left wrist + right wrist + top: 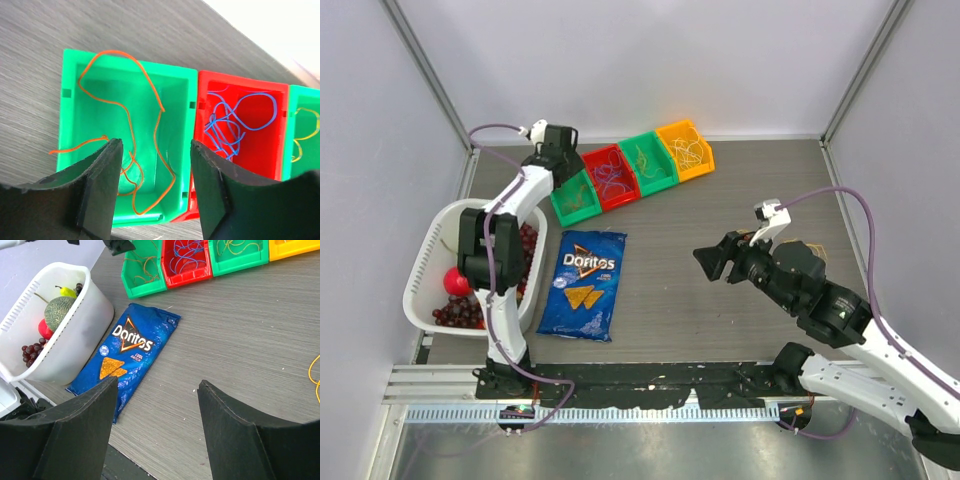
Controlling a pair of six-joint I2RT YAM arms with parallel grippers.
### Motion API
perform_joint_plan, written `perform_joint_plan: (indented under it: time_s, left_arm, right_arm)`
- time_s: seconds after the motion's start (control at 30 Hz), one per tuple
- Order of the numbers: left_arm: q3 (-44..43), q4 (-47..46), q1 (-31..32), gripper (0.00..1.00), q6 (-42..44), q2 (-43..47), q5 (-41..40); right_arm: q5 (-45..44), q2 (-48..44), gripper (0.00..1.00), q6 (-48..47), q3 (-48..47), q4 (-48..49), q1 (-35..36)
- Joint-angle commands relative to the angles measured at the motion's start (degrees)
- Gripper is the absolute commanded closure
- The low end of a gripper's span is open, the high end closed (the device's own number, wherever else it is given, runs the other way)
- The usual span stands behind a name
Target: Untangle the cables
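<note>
Cables (pixel 222 135) sit sorted by colour: orange cable (pixel 114 51) alone in green bin (pixel 170 70) under spread, empty left gripper (pixel 156 145); right gripper (pixel 157 384) spread.

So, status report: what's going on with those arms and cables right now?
Left tool open over green plastic bin. Thin orange cable loose inside, one end over rim, unheld. Right tool open, empty. Nothing blocking.

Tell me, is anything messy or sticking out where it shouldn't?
Yes. The orange cable spills over the rim of its green bin onto the table. A yellow cable lies loose on the table.
</note>
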State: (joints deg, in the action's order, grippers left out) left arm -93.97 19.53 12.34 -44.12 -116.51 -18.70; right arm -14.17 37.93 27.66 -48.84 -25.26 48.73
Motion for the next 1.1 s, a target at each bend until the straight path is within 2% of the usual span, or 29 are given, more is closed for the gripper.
perform_joint_plan:
  time_s: [0.0, 0.17, 0.37, 0.43, 0.5, 0.53, 0.6, 0.73, 0.77, 0.8, 0.83, 0.9, 1.0, 1.07]
  left_arm:
    - [1.0, -1.7, 0.0, 0.38, 3.1, 6.5, -3.0]
    - [4.8, -3.1, 0.1, 0.32, 2.8, 11.8, -2.0]
    - [11.7, -6.8, 3.5, 0.24, 1.7, 21.6, 4.4]
    - [13.5, -7.7, 6.9, 0.23, 3.9, 24.5, 5.7]
    - [14.9, -8.4, 11.0, 0.23, 8.2, 26.9, 8.0]
    - [15.2, -8.6, 13.2, 0.23, 10.1, 27.8, 9.7]
    - [16.3, -8.9, 16.7, 0.23, 14.2, 29.3, 13.0]
    - [18.6, -8.6, 22.1, 0.23, 21.4, 32.6, 18.1]
    - [19.4, -8.8, 23.2, 0.23, 22.5, 33.7, 18.4]
    - [22.5, -11.2, 26.2, 0.23, 25.0, 36.7, 18.4]
    - [24.3, -12.0, 26.5, 0.23, 25.0, 37.7, 20.9]
    - [25.7, -12.5, 27.6, 0.23, 23.6, 39.5, 20.4]
    - [26.3, -13.4, 30.1, 0.23, 27.3, 41.2, 19.2]
    - [25.9, -12.0, 30.9, 0.23, 30.0, 42.0, 14.5]
  right_arm:
    - [0.7, 0.9, 0.3, 0.9, 0.1, 4.1, 0.0]
    - [-2.0, 5.1, 0.3, 1.5, 0.7, 5.5, 0.0]
    - [-9.3, 19.2, 0.29, 2.2, -1.9, 4.1, -2.0]
    - [-8.6, 23.3, 0.28, 3.9, -2.0, 3.4, -7.1]
    - [-3.6, 26.2, 0.28, 7.6, -0.9, 3.0, -16.0]
    - [-0.2, 27.9, 0.28, 8.7, -0.4, 3.3, -22.7]
    - [1.5, 29.7, 0.28, 10.8, 0.4, 2.5, -30.7]
    - [-6.5, 31.1, 0.23, 12.9, 0.1, -1.8, -41.7]
    - [-6.7, 30.9, 0.22, 13.5, 0.5, -2.4, -45.7]
    - [-5.2, 30.0, 0.24, 15.0, 3.0, -1.6, -53.3]
    - [-4.4, 29.4, 0.24, 15.1, 3.6, 0.0, -56.3]
    - [-4.5, 29.7, 0.25, 14.2, 4.7, 2.2, -58.3]
    - [-5.7, 35.3, 0.24, 11.5, 2.7, 3.3, -59.3]
    - [-6.5, 39.4, 0.23, 10.4, 0.9, 3.9, -60.2]
